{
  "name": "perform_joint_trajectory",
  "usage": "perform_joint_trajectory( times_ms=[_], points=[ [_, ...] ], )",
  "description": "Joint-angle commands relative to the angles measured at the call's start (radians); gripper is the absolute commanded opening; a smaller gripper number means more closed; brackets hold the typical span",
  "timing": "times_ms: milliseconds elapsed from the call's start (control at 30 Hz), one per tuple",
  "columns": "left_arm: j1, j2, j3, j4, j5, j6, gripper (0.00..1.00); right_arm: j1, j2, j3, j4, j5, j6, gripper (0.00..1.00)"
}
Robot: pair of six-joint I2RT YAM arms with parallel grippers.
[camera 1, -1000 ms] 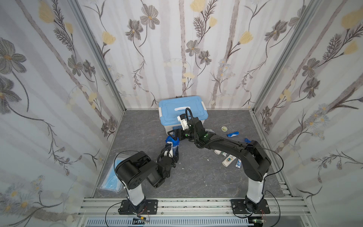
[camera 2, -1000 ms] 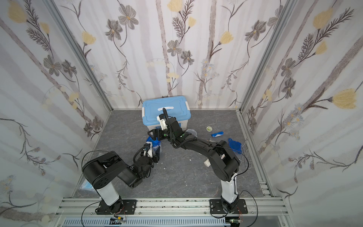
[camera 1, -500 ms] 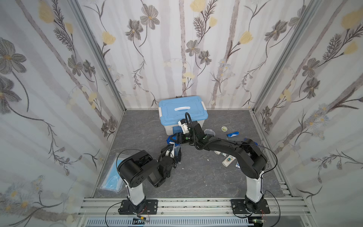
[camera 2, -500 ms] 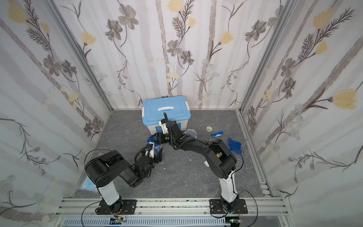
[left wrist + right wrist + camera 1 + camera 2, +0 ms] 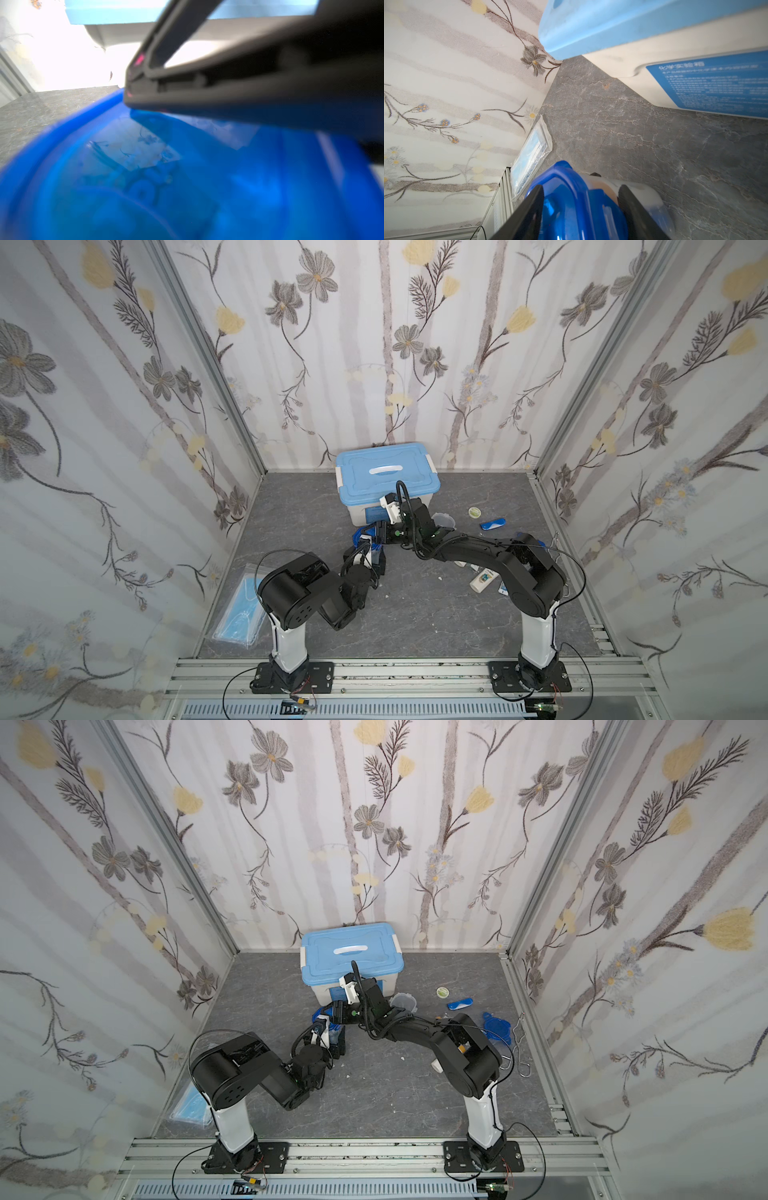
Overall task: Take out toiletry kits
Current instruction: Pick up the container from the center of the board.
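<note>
A translucent toiletry cup [image 5: 648,197] with a round blue lid [image 5: 577,199] stands in front of the white box, between the fingers of my left gripper [image 5: 370,551]. That lid [image 5: 145,187] fills the left wrist view and hides those fingers. My right gripper [image 5: 581,207] reaches in from the right, its two fingers pressed on either side of the lid [image 5: 365,536]. A second cup [image 5: 442,520] stands open beside the right arm, and its blue lid [image 5: 494,1025] lies on the floor further right. A cream tube [image 5: 482,578] lies under the right arm.
The white box with a light-blue lid [image 5: 386,479] stands at the back wall, just behind both grippers. A bag of blue masks [image 5: 241,614] lies at the left wall. A small round cap [image 5: 473,512], a blue toothbrush piece [image 5: 492,524] and a wire hook [image 5: 519,1048] lie at the right.
My right gripper has come down from in front of the box onto the blue lid, its fingers narrowing round it. The left arm has barely moved.
</note>
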Motion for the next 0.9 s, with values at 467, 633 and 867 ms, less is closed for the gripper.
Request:
perform_joint_trajectory(
  times_ms=[467, 633, 867],
  points=[
    [0.000, -0.275, -0.087, -0.002, 0.159, 0.068, 0.53, 0.006, -0.083, 0.033, -0.041, -0.081, 0.006, 0.64],
    [-0.002, -0.448, -0.114, -0.101, 0.217, 0.035, 0.56, -0.037, -0.192, 0.050, -0.087, -0.050, -0.013, 0.72],
    [0.002, -0.848, -0.020, -0.618, 0.280, -0.003, 0.58, -0.069, -0.413, -0.022, -0.096, -0.068, -0.044, 0.78]
  ],
)
